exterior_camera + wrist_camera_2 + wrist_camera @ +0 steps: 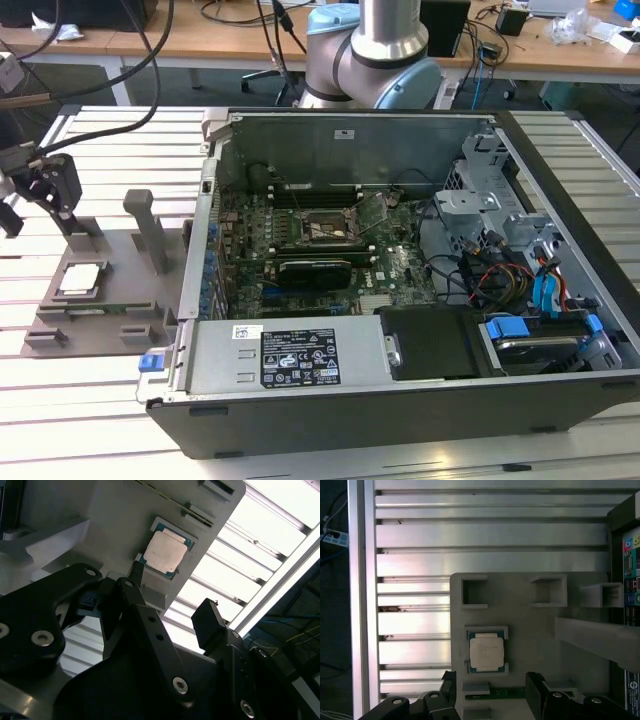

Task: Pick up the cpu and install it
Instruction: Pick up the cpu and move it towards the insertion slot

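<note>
Black fingers [536,692] held apart and empty near the small, flat, square cpu [486,651] with its silvery-grey metal top.

The cpu lies flat in a shallow square recess of a grey moulded fixture plate [535,630], which sits on the slatted aluminium surface [470,535]. In both wrist views the two fingers hang either side of the plate's edge with the cpu in line with the gap between them, ungripped. The plate is at the exterior view's left, just beside the open dark computer case [400,410], whose green motherboard [400,265] carries a dark square socket frame [322,228] well apart from the cpu.
</note>
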{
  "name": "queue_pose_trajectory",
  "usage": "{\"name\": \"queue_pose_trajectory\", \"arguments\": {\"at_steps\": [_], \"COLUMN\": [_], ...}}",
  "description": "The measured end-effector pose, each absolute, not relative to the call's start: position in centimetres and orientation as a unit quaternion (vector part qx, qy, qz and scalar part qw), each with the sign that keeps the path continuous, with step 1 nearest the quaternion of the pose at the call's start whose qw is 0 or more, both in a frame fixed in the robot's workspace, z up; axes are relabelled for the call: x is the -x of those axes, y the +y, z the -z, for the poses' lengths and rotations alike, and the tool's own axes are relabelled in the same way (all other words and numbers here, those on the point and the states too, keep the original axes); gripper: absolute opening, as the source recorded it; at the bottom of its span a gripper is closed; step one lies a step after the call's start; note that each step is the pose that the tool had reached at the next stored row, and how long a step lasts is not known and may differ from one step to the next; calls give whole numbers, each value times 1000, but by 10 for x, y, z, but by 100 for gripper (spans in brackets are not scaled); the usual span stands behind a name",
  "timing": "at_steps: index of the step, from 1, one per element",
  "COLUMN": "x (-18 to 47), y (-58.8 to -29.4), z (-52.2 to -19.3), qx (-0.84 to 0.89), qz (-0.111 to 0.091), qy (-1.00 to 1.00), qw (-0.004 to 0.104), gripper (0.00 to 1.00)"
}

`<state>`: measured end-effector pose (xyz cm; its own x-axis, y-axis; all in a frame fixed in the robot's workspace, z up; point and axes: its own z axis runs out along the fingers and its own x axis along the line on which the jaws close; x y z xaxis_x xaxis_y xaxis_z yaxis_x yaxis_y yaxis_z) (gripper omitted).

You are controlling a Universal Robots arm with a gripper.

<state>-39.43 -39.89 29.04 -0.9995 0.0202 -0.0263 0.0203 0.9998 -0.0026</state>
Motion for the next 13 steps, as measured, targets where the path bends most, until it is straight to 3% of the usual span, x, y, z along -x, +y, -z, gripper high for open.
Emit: {"name": "queue_pose_trajectory", "arguments": {"at_steps": [13], "x": [394], "y": [-399], "z": [-282], "qx": [-10], "qz": [1], "qy": [1000], "qw": [13], "gripper": [66]}}
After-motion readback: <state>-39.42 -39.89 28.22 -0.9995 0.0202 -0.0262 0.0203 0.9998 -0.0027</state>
